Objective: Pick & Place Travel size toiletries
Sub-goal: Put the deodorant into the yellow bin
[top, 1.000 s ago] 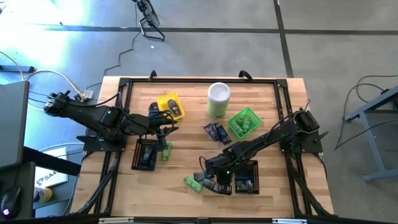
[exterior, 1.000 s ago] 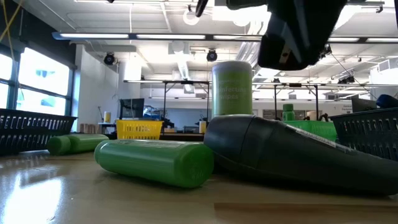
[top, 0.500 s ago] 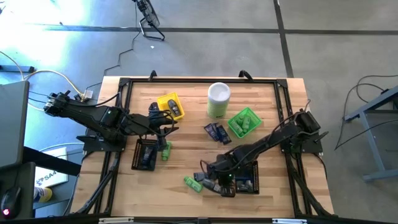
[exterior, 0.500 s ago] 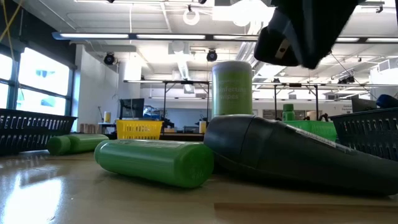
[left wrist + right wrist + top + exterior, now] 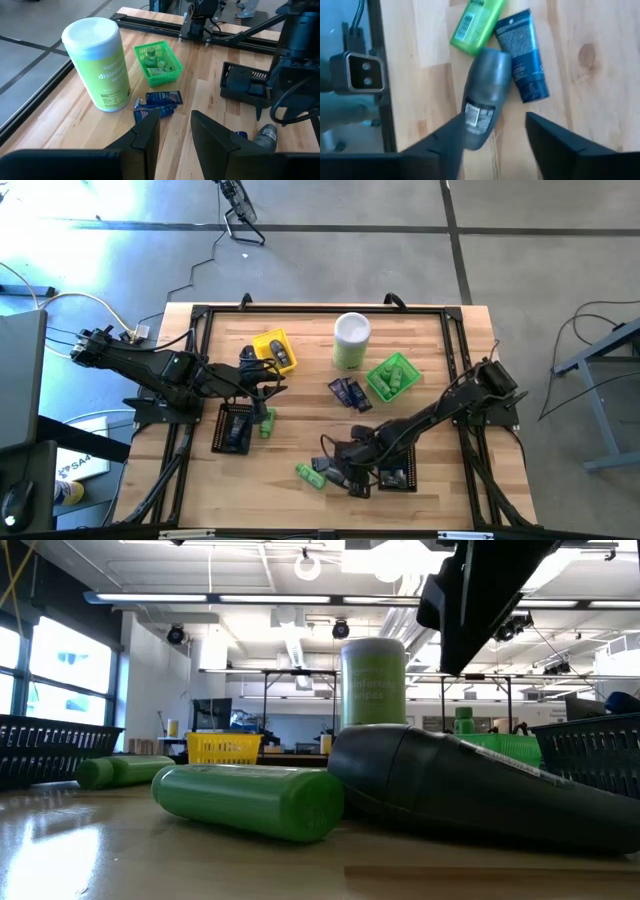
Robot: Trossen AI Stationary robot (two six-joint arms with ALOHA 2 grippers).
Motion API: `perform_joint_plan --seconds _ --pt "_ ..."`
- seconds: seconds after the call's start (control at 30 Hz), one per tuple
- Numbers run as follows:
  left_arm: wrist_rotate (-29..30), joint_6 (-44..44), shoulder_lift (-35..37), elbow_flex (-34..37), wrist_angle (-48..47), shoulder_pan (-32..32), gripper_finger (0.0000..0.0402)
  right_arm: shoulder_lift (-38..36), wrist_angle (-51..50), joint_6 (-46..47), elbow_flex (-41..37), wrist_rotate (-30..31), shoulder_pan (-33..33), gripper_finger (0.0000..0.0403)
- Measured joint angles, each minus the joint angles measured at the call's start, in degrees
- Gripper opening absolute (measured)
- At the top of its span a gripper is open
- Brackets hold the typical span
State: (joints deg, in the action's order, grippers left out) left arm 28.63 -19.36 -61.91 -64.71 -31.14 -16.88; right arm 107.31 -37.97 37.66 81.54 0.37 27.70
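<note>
From above, the right gripper [image 5: 345, 472] hangs over toiletries near the surface's [image 5: 300, 400] front edge; the left gripper [image 5: 268, 380] hovers by a yellow tray [image 5: 268, 343]. Right wrist view: fingers parted, empty, above a grey bottle [image 5: 485, 95] lying against a green bottle [image 5: 476, 25] and blue tube [image 5: 522, 52]. Left wrist view: fingers slightly apart, holding nothing.

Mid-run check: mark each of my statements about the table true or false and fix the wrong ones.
1. The green tray holds green bottles. True.
2. The canister lies on its side. False: it stands upright.
3. The right end effector is open above the grey oval piece. True.
4. The blue tube sits in the yellow tray. False: it lies on the wood beside the grey piece.
</note>
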Motion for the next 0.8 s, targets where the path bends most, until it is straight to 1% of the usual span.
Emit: perform_joint_plan --seconds 0.1,0.17,0.3,0.4,0.53,0.63,0.8 --pt "-0.01 0.01 0.00 0.00 -0.02 0.00 0.0106 0.00 0.36 1.55 0.00 4.18 1.17 0.0260" --pt "-0.01 0.01 0.00 0.00 -0.07 0.00 0.0106 0.00 0.30 3.10 0.00 6.15 1.72 0.0290" --pt "-0.03 0.01 0.00 0.00 -0.12 0.00 0.0106 0.24 0.37 6.22 0.00 7.64 2.05 0.0332" --pt "-0.05 0.01 0.00 0.00 -0.39 0.00 0.0106 1.74 0.55 7.36 0.00 7.31 2.05 0.0345" --pt "-0.06 0.01 0.00 0.00 -0.42 0.00 0.0106 5.95 2.24 8.27 -0.01 4.01 2.51 0.0348" --pt "-0.11 0.01 0.00 -0.02 -0.89 0.00 0.0106 8.86 4.58 8.74 -0.07 3.85 3.27 0.0348" --pt "-0.60 -0.01 0.00 -0.04 -1.17 0.00 0.0106 11.37 7.27 9.30 -0.04 4.11 3.86 0.0348"
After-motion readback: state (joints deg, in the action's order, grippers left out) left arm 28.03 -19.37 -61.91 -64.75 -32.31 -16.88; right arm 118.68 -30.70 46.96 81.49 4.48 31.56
